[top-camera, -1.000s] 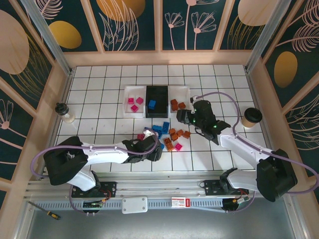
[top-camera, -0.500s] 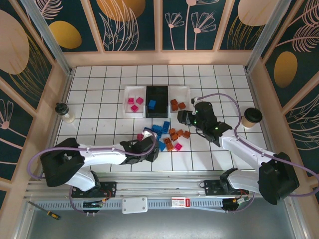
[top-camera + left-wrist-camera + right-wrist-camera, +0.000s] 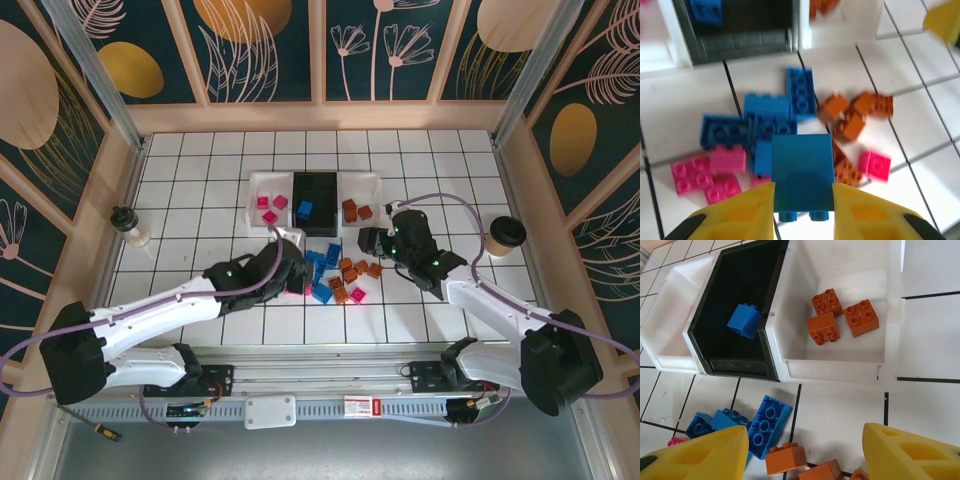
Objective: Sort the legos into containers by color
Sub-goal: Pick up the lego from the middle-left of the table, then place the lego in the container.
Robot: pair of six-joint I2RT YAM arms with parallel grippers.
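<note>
My left gripper (image 3: 802,192) is shut on a blue lego (image 3: 802,170) and holds it well above the loose pile of legos (image 3: 335,275), which mixes blue, pink and orange bricks. In the top view the left gripper (image 3: 293,272) is at the pile's left side. Three containers stand in a row behind the pile. The left white tray (image 3: 256,190) holds pink bricks, the black tray (image 3: 735,367) one blue brick (image 3: 744,321), and the right white tray (image 3: 835,371) three orange bricks (image 3: 827,302). My right gripper (image 3: 805,450) hangs open over the floor between that tray and the pile, with nothing in it.
A paper coffee cup (image 3: 506,235) stands at the right edge of the tiled floor. A small white bottle (image 3: 127,225) stands at the left edge. Wooden walls close in the floor on three sides.
The left arm has risen from the pile, and its gripper has shut on a blue lego. The right arm has hardly moved.
</note>
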